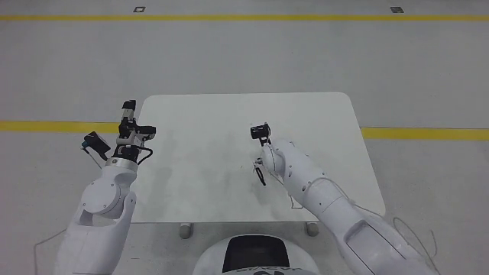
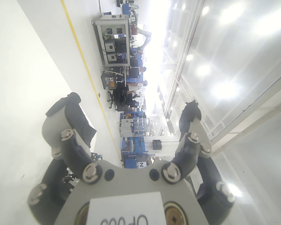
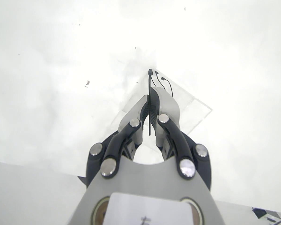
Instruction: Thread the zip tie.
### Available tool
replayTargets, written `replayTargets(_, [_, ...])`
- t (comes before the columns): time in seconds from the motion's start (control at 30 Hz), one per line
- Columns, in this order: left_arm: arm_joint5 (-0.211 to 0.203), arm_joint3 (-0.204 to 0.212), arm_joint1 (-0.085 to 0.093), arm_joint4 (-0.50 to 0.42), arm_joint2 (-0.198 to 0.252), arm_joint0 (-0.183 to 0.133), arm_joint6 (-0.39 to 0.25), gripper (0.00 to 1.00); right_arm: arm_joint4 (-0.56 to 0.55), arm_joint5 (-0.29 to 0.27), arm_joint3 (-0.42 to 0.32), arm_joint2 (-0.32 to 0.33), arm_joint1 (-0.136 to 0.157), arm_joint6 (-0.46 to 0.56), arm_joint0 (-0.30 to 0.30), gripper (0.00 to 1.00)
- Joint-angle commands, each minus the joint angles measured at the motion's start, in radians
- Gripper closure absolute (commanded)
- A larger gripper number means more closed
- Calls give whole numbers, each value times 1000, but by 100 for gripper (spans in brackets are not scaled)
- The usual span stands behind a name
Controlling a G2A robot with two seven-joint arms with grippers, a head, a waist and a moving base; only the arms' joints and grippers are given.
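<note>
Right gripper (image 3: 150, 108) pinched on zip tie (image 3: 150, 80), top-view centre above table (image 1: 229, 122); left gripper (image 2: 131, 101) splayed, empty, top-view left. Likely pre-threading hold; next needs tail caught, fed into head.

Zip tie (image 3: 150, 80) reads to me as thin matt black plastic, sitting against the ribbed black rubbery pads (image 3: 144, 115) of the right gripper (image 3: 150, 92), whose finger shells look like smooth pale-grey plastic with glossy metal pivot pins. Left gripper (image 2: 131, 101) looks the same: matt black links, shiny pins, dull grey plate. Table (image 3: 49, 47) is smooth matt white, and the clear piece (image 3: 196, 111) on it looks like glossy transparent plastic.
</note>
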Motion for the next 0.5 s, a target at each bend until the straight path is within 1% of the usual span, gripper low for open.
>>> replayTargets(0.0, [0,0,0,0,0,0,0,0,-16,-8,-51,22,13,15,-25,100])
replayTargets(0.2, [0,0,0,0,0,0,0,0,-49,-42,-186,90,48,55,-97,100])
replayTargets(0.47, [0,0,0,0,0,0,0,0,-50,-104,-338,194,87,74,-186,100])
